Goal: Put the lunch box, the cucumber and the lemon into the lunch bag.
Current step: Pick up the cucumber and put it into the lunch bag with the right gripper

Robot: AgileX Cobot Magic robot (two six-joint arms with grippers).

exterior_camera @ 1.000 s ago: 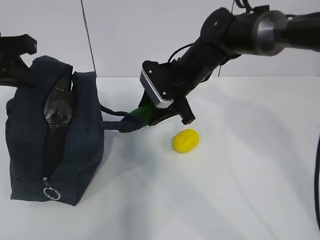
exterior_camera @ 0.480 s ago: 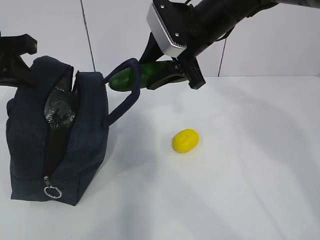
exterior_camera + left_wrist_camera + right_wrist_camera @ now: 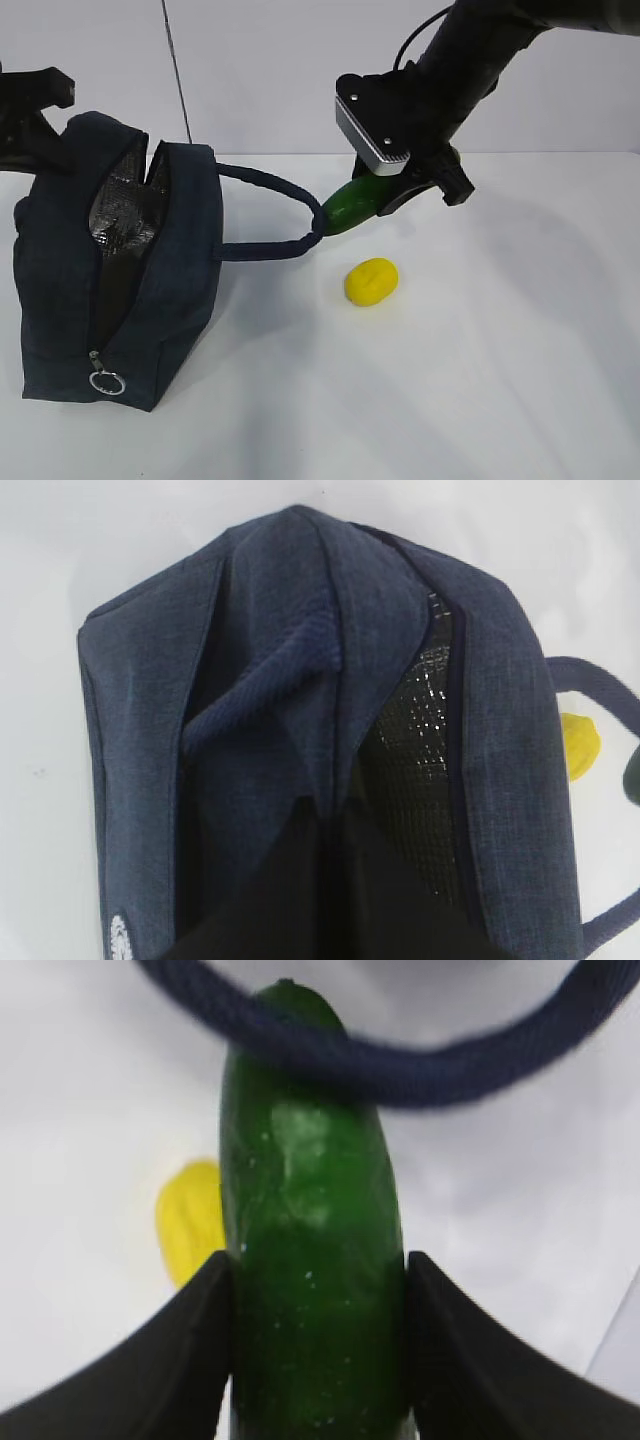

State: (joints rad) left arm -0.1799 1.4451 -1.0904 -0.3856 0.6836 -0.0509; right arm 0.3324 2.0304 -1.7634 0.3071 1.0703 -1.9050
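The navy lunch bag (image 3: 60,280) stands at the left, its zipper open and silvery lining (image 3: 120,205) showing. My left gripper (image 3: 28,140) is at its upper left edge; in the left wrist view its jaws (image 3: 325,820) are pressed together on the rim of the lunch bag (image 3: 260,630). My right gripper (image 3: 410,192) is shut on the dark green cucumber (image 3: 355,203) above the table. The bag's handle loop (image 3: 270,250) is hooked over the cucumber's tip, as the right wrist view shows (image 3: 400,1065). The yellow lemon (image 3: 371,281) lies on the table below. The lunch box is out of view.
A silver ring zipper pull (image 3: 105,383) hangs at the bag's near end. The white table (image 3: 500,350) stretches right and forward of the lemon. A thin dark cable (image 3: 175,70) runs up the wall behind the bag.
My right gripper lifted the cucumber toward the bag's top, then moved right and down. The handle stayed hooked on the cucumber's tip and now stretches out to the right.
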